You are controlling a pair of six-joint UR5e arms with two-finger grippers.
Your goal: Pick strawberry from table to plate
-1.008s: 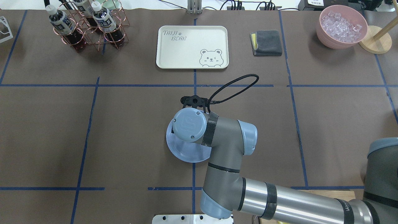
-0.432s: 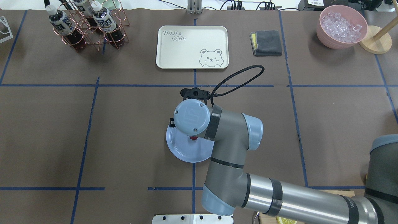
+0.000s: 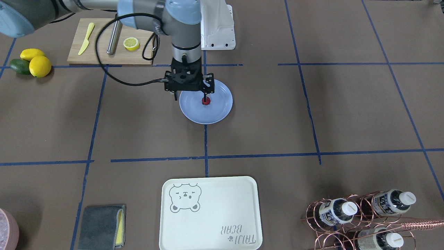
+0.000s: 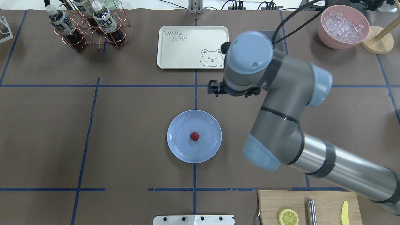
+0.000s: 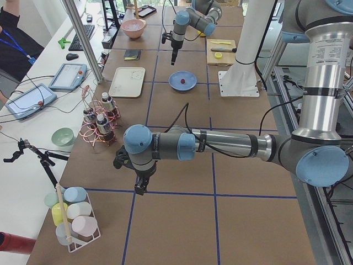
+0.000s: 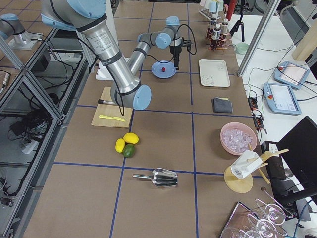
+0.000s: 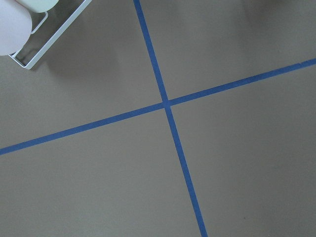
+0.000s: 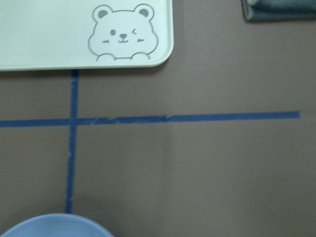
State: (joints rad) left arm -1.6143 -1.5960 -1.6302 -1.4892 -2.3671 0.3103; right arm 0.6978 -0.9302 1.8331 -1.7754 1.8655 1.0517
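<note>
The strawberry [image 4: 194, 136] is a small dark-red berry lying near the middle of the light-blue plate [image 4: 181, 148] on the brown table [image 4: 125, 131]. In the overhead view my right wrist is raised beyond the plate near the tray, with its fingers hidden under it. The front-facing view shows my right gripper [image 3: 190, 99] open and well above the table, one finger in line with the strawberry [image 3: 206, 101]. The right wrist view holds the plate's rim [image 8: 54, 224] and a corner of the tray. My left gripper [image 5: 140, 186] hangs far off over bare table; I cannot tell whether it is open or shut.
A cream bear tray [image 4: 187, 47] lies beyond the plate, and a copper bottle rack [image 4: 87, 28] stands at the far left. A pink bowl of ice [image 4: 343, 26] sits far right. A cutting board [image 4: 322, 200] with a lemon half [image 4: 288, 216] is near right.
My right arm has risen and swung away from the plate toward the tray. The strawberry, half hidden under the wrist before, now lies uncovered on the plate.
</note>
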